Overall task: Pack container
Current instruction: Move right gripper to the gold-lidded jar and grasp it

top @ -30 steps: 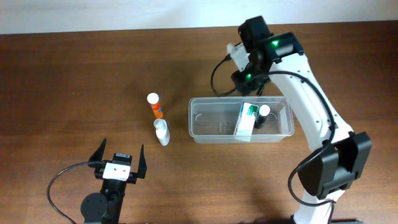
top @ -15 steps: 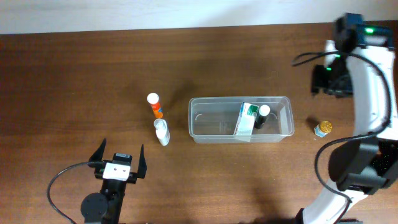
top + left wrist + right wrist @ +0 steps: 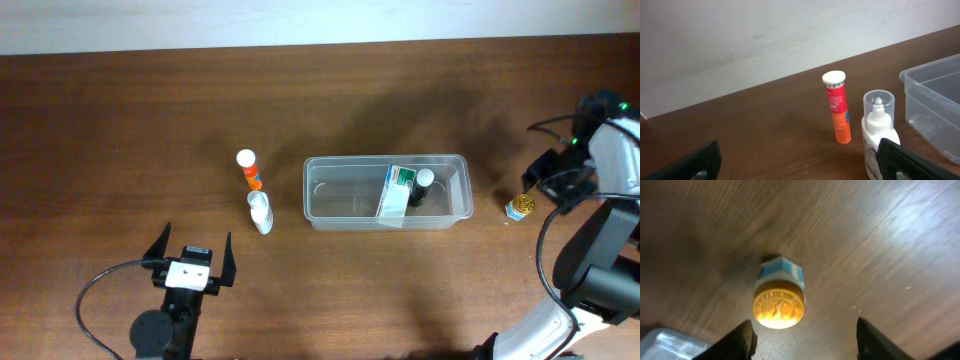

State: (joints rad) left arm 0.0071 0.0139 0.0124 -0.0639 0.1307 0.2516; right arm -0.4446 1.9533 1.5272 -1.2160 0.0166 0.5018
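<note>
Dark brown wood forms the desk (image 3: 120,110), seen from above. Near its middle sits the clear plastic rectangular container (image 3: 340,200), a tub with rounded corners and a rim, its long side running left to right. Inside it, toward the right half, a white cardboard box with a green top (image 3: 397,190) leans at a tilt. Just beside the box stands a small dark bottle with a white cap (image 3: 424,182).

Left of the container and apart from it, an orange tube with a white cap (image 3: 249,170) and a white squeeze bottle with a clear cap (image 3: 260,212) stand close together. The left wrist view shows both upright, with one end of the container at the right edge.

Right of the container, near its short end but not touching it, stands a small jar with a gold lid and a blue-and-white label (image 3: 519,207).

The left arm's fingers (image 3: 196,240) are at the near edge of the desk, apart from the two bottles. They are spread wide and hold nothing.

The right arm's fingers (image 3: 804,326) hang over the far right of the desk, above the gold-lidded jar. They are partly open with nothing gripped. The right wrist view looks down on the gold lid, which lies just ahead of the fingertips, nearer one finger than the other.
</note>
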